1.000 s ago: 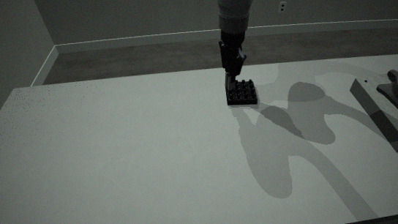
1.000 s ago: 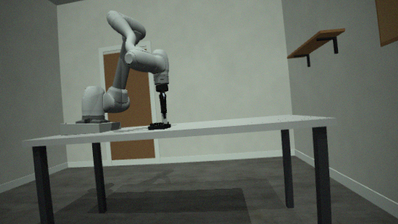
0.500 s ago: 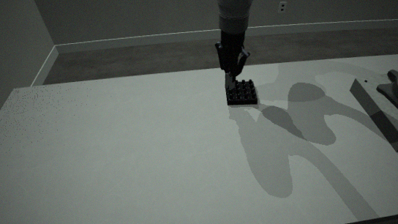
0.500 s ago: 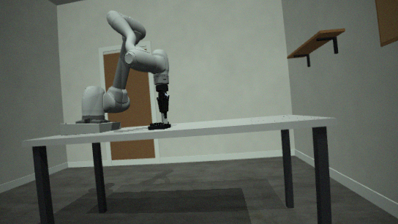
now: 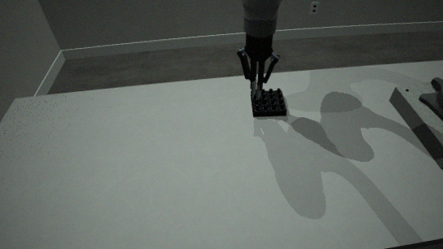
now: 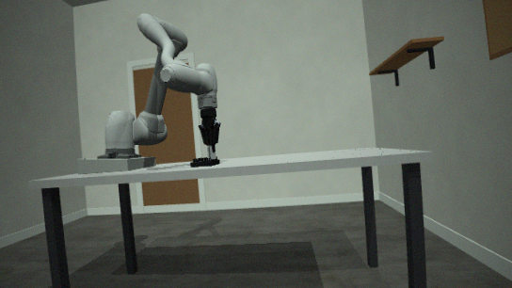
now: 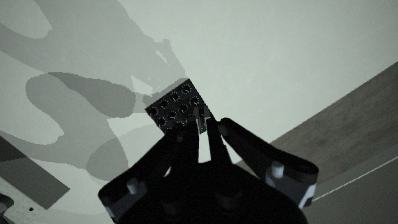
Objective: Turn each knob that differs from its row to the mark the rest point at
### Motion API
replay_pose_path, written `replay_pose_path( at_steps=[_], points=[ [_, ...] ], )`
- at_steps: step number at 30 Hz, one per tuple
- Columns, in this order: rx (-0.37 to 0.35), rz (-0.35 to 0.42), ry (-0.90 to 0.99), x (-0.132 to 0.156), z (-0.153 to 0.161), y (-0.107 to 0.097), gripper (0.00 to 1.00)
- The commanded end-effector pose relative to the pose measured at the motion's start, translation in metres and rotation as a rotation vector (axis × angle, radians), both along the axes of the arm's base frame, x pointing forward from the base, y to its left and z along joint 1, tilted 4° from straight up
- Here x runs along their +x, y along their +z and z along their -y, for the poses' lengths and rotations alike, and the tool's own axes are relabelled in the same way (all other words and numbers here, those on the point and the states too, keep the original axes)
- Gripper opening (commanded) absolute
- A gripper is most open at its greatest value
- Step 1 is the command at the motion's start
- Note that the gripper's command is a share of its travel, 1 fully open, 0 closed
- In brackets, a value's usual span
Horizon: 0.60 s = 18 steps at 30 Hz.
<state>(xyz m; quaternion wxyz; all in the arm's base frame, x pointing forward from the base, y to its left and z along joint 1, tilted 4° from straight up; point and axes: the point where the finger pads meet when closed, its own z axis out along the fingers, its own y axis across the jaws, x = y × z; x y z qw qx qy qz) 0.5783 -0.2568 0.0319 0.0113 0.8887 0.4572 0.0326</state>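
Observation:
The black knob box (image 5: 269,102) stands on the white table, toward the far side. It also shows in the exterior view (image 6: 204,163) and in the wrist view (image 7: 177,106). My gripper (image 5: 256,94) points straight down over the box's far left corner. Its fingers stand narrow and are shut on a knob there. In the wrist view the fingertips cover that knob at the box's edge, so its white line is hidden. The other knobs are too small and dark for me to read where they point. In the exterior view the gripper (image 6: 212,157) reaches down onto the box.
The arm's grey base plate (image 5: 415,118) lies at the right edge of the table, and it also shows in the exterior view (image 6: 118,162). The table's far edge runs just behind the box, with the floor beyond it.

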Motion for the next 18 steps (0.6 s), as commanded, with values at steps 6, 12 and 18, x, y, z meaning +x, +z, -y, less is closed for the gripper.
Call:
replay_pose_path(
  at_steps=[6, 12, 18],
  points=[
    [-0.006, 0.002, 0.11, 0.0, 0.0, 0.0001, 0.05],
    [-0.009, 0.002, 0.144, 0.0, 0.0, 0.0001, 0.05],
    [-0.009, 0.002, 0.155, 0.0, 0.0, 0.0001, 0.05]
  ],
)
